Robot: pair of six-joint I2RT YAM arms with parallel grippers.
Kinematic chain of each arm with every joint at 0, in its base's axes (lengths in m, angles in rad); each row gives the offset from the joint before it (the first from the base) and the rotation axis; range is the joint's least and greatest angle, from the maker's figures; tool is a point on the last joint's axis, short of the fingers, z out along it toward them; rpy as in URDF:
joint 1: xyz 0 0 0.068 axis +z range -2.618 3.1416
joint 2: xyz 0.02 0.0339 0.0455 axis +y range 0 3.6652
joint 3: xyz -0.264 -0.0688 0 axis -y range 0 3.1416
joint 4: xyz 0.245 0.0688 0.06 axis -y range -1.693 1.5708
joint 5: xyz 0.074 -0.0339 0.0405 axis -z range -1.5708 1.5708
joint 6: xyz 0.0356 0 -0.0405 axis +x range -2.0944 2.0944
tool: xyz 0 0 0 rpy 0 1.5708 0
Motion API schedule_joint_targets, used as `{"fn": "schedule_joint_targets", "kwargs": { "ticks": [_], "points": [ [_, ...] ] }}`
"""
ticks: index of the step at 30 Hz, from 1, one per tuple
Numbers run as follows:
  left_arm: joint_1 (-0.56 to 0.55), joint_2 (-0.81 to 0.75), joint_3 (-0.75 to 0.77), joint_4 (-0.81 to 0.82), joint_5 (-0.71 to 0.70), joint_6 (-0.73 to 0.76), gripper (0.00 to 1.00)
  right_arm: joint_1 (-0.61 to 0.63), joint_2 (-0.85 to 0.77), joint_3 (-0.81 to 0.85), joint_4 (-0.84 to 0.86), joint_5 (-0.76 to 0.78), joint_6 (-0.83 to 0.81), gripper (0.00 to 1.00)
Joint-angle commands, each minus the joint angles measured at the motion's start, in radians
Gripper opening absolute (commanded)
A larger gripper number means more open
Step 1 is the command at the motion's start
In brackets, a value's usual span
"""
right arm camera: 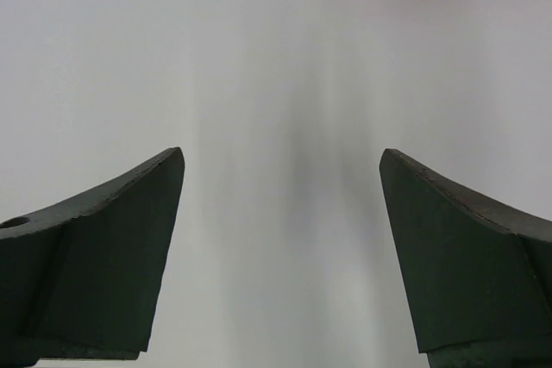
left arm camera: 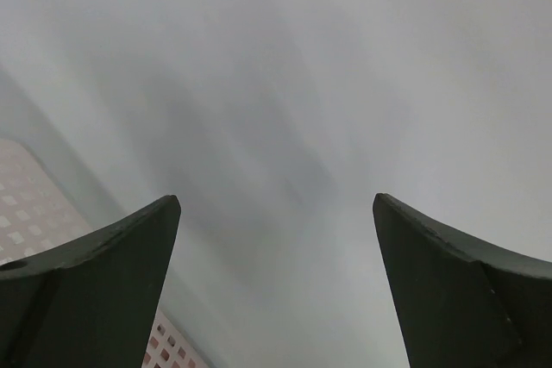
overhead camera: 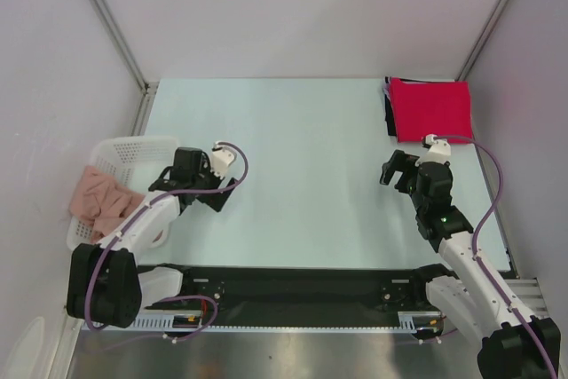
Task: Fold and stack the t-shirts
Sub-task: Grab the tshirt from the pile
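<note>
2 folded t-shirts, a red shirt on a black shirt, lie stacked upper right on the bench, 1 pink shirt waits unfolded in the basket at left, and the left claw and right claw gape wide, empty.

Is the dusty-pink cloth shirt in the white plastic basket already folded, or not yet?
Not folded: the dusty-pink cloth shirt lies crumpled in uneven lumps inside the white plastic lattice basket.

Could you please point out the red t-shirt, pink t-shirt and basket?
red t-shirt [overhead camera: 432, 109]: top external view, centre of folded cloth.
pink t-shirt [overhead camera: 98, 197]: top external view, crumpled middle.
basket [overhead camera: 133, 150]: top external view, far wall.
</note>
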State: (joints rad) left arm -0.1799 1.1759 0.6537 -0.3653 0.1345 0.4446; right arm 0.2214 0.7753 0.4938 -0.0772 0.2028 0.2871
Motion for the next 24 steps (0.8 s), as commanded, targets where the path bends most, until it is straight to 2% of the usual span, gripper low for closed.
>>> {"fn": "schedule_joint_targets", "kwargs": {
  "ticks": [1,8,11,14,17,18,19,21,24],
  "points": [
    [0.008,-0.001,0.049,-0.018,0.036,0.002,1.0,0.006,-0.002,0.009,0.047,0.021,-0.011,1.0],
    [0.032,-0.108,0.3,-0.222,-0.131,0.037,1.0,0.009,-0.001,0.026,0.03,0.014,-0.02,1.0],
    [0.205,-0.062,0.38,-0.259,-0.184,0.037,1.0,0.009,-0.005,0.034,0.016,0.014,-0.023,1.0],
    [0.487,-0.004,0.478,-0.313,-0.054,0.036,1.0,0.012,-0.014,0.031,0.016,0.014,-0.022,1.0],
    [0.592,0.078,0.501,-0.327,-0.131,0.068,1.0,0.012,-0.011,0.028,0.022,0.01,-0.02,1.0],
    [0.609,0.1,0.494,-0.324,-0.216,0.081,0.99,0.013,-0.011,0.029,0.024,0.01,-0.022,1.0],
    [0.626,0.122,0.486,-0.331,-0.232,0.106,0.95,0.013,-0.008,0.032,0.025,0.009,-0.023,1.0],
    [0.692,0.177,0.465,-0.356,-0.192,0.127,0.87,0.013,-0.001,0.034,0.027,0.007,-0.025,1.0],
    [0.731,0.25,0.42,-0.394,-0.214,0.157,0.87,0.013,0.018,0.037,0.036,0.003,-0.026,1.0]
  ]
}}
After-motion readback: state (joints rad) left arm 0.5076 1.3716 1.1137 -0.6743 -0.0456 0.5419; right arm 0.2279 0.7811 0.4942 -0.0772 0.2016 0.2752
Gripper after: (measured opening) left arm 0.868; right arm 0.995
